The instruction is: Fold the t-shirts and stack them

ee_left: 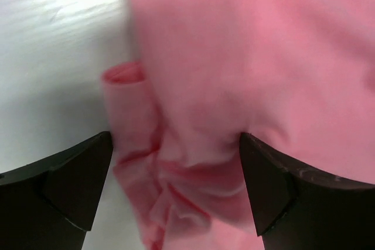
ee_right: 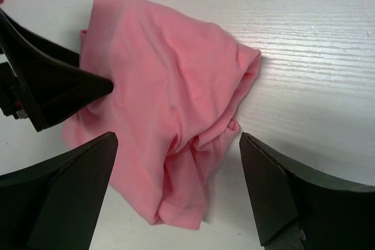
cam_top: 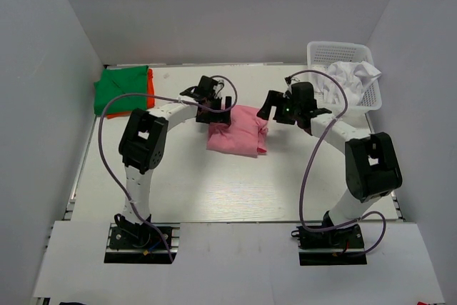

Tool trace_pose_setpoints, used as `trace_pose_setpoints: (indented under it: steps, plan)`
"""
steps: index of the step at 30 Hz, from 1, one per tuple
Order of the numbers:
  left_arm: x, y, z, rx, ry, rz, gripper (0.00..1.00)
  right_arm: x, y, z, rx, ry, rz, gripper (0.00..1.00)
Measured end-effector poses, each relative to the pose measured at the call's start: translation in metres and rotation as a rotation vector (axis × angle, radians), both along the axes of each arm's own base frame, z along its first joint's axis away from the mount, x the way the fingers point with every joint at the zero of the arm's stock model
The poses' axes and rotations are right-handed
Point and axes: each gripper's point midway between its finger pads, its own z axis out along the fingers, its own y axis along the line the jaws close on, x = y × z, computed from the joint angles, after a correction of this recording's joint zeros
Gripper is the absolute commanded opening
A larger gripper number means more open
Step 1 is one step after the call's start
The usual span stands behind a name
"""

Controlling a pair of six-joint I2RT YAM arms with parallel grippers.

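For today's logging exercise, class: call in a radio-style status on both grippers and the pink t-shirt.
Left gripper open, right gripper open, both over pink t-shirt. Shirt loosely folded, not gripped. Nothing in the way.

You have one pink t-shirt, one green t-shirt, one orange t-shirt, one white t-shirt, one basket, two arms.

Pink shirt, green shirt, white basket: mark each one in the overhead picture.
pink shirt point(cam_top: 237, 132), overhead view, middle of the folded cloth.
green shirt point(cam_top: 123, 91), overhead view, middle of its top face.
white basket point(cam_top: 340, 53), overhead view, its far lattice wall.
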Motion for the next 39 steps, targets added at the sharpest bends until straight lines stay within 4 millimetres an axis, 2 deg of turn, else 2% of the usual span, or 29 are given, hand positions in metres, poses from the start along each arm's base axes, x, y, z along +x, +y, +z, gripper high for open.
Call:
trace_pose_setpoints:
  steps: [3, 4, 7, 8, 11, 16, 19, 22, 26, 31, 33, 36, 39]
  plan:
    - [0.007, -0.012, 0.004, -0.037, -0.013, -0.041, 0.81, -0.004, -0.002, 0.000, -0.004, -0.003, -0.002, 0.90]
    - [0.005, -0.016, 0.001, -0.045, -0.005, -0.056, 0.67, -0.006, -0.003, 0.000, -0.005, -0.002, -0.004, 0.90]
    - [0.003, -0.021, -0.003, -0.060, 0.003, -0.080, 0.44, -0.007, -0.006, -0.003, -0.013, 0.005, -0.012, 0.90]
    - [0.002, -0.022, -0.005, -0.066, 0.004, -0.087, 0.27, -0.007, -0.007, -0.004, -0.014, 0.007, -0.015, 0.90]
    - [0.003, -0.026, -0.008, -0.081, 0.003, -0.101, 0.00, -0.008, -0.011, -0.007, -0.017, 0.015, -0.022, 0.90]
    - [0.012, -0.031, -0.003, -0.094, -0.015, -0.112, 0.00, -0.012, -0.017, -0.009, -0.015, 0.018, -0.032, 0.90]
    - [0.017, -0.029, 0.001, -0.076, -0.040, -0.125, 0.00, -0.016, -0.021, -0.010, -0.014, 0.018, -0.035, 0.90]
    - [0.021, -0.021, 0.013, -0.032, -0.090, -0.152, 0.00, -0.019, -0.025, -0.007, -0.011, 0.001, -0.041, 0.90]
    - [0.029, -0.009, 0.051, 0.015, -0.190, -0.168, 0.00, -0.017, -0.029, -0.002, -0.007, -0.020, -0.048, 0.90]
    - [0.041, 0.013, 0.121, 0.063, -0.357, -0.162, 0.00, -0.013, -0.030, 0.001, -0.004, -0.039, -0.051, 0.90]
    - [0.048, 0.024, 0.141, 0.090, -0.409, -0.148, 0.00, -0.013, -0.030, 0.002, -0.004, -0.042, -0.052, 0.90]
    - [0.056, 0.049, 0.158, 0.153, -0.452, -0.110, 0.00, -0.012, -0.030, 0.003, -0.002, -0.047, -0.052, 0.90]
    - [0.065, 0.077, 0.163, 0.217, -0.460, -0.078, 0.00, -0.010, -0.029, 0.005, 0.002, -0.057, -0.051, 0.90]
